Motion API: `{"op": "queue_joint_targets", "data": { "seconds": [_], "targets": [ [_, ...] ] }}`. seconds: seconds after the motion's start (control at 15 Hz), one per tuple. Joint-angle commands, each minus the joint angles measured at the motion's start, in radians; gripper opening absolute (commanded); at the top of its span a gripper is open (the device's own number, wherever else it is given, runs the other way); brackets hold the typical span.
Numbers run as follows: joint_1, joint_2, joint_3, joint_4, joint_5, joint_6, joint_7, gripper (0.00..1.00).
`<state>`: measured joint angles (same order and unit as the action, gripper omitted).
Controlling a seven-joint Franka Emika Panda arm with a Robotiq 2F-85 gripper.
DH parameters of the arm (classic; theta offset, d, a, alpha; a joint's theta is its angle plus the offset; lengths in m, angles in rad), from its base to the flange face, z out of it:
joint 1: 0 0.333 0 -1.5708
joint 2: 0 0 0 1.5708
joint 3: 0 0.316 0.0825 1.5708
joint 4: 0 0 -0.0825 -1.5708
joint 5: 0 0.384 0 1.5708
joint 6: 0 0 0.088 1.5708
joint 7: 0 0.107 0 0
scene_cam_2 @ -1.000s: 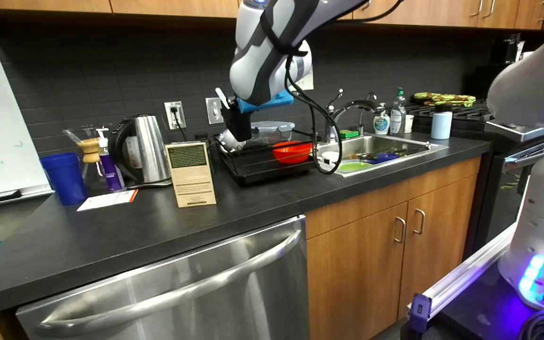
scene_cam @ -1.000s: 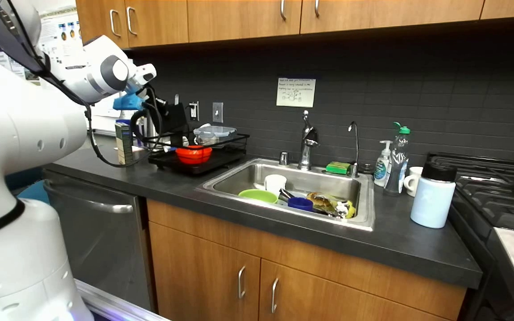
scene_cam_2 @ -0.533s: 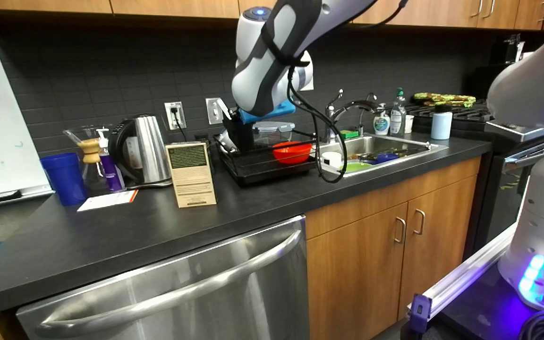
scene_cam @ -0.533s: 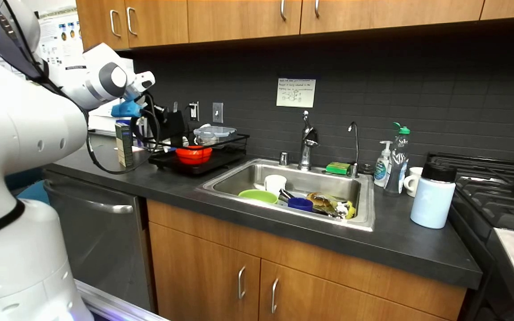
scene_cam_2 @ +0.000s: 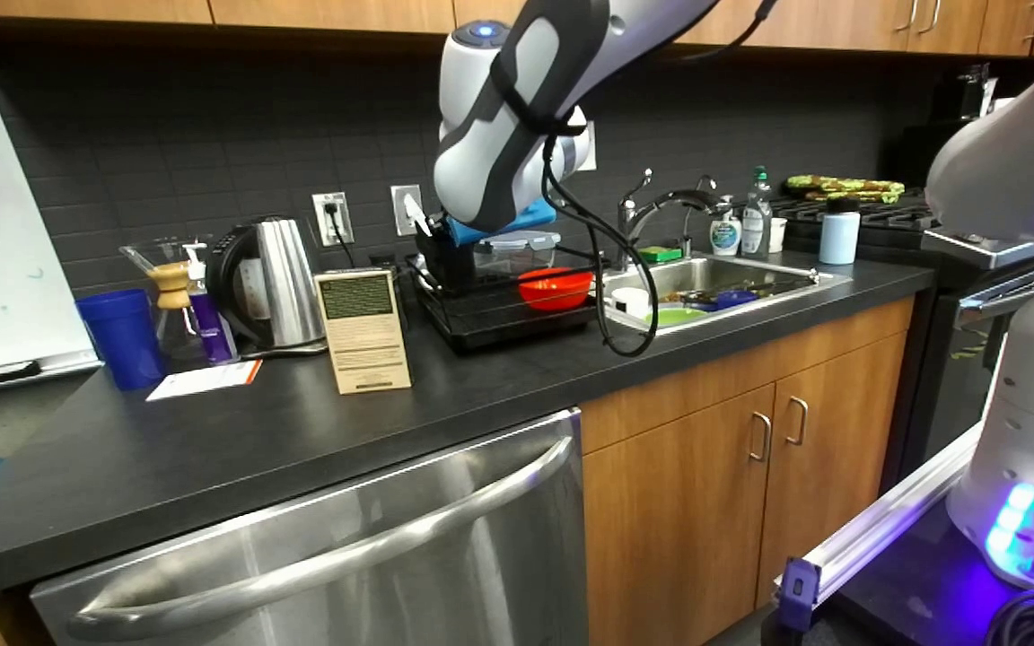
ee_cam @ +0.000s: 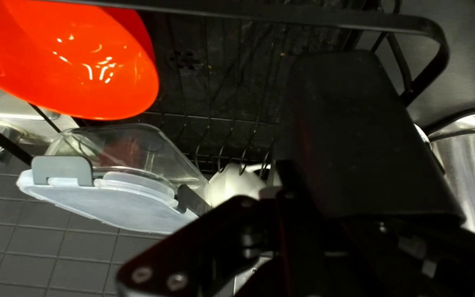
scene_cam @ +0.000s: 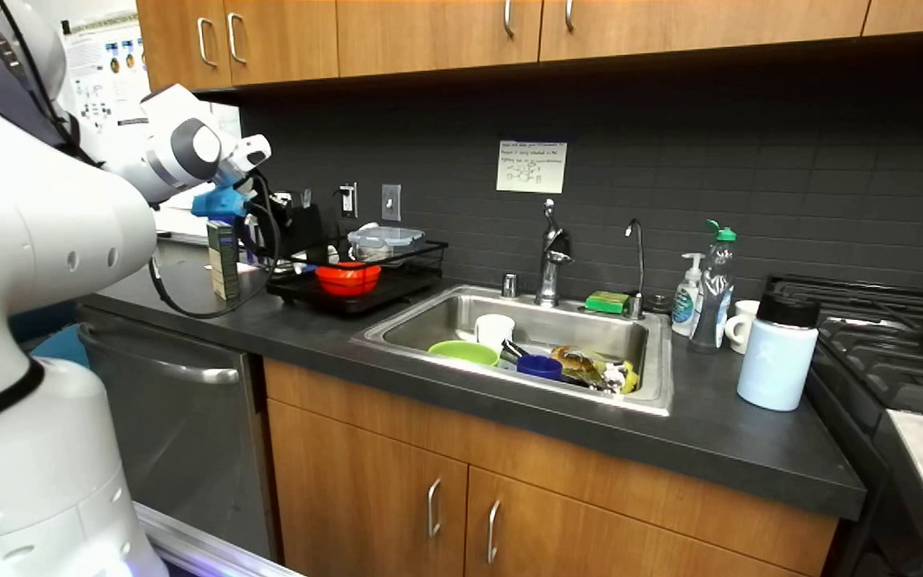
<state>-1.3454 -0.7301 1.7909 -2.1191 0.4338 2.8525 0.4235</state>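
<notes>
- The tool [ee_cam: 285,185] is clenched on a black utensil holder [ee_cam: 365,140] — a white implement [scene_cam_2: 416,215] leans out of its top.
- The holder is at the end of the black dish rack [scene_cam_2: 517,336] nearer the metal kettle [scene_cam_2: 293,283]; whether it touches the rack's floor, I cannot tell.
- A red bowl [scene_cam: 348,279] sits toward the rack's front edge, a lidded clear container [scene_cam: 385,238] toward its back edge.
- The rack stands on the worktop [scene_cam_2: 257,449], between kettle and sink [scene_cam: 658,393] — an upright carton [scene_cam_2: 364,332] is nearer the worktop's front edge than the kettle.
</notes>
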Motion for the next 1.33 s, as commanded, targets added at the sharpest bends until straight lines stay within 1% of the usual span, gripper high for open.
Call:
{"op": "queue_joint_targets", "data": {
  "seconds": [0.0, 0.47, 0.87, 1.0, 1.27],
  "targets": [
    [-0.021, -0.024, 0.014, 0.033, -0.024, -0.015, 0.032, 0.01],
    [-0.074, -0.11, 0.06, 0.1, -0.019, -0.07, 0.063, 0.01],
    [-0.112, -0.168, 0.069, 0.153, -0.015, -0.111, 0.063, 0.01],
    [-0.126, -0.174, 0.071, 0.164, -0.016, -0.121, 0.05, 0.01],
    [-0.15, -0.112, 0.077, 0.161, -0.019, -0.141, -0.015, 0.01]
  ]
}}
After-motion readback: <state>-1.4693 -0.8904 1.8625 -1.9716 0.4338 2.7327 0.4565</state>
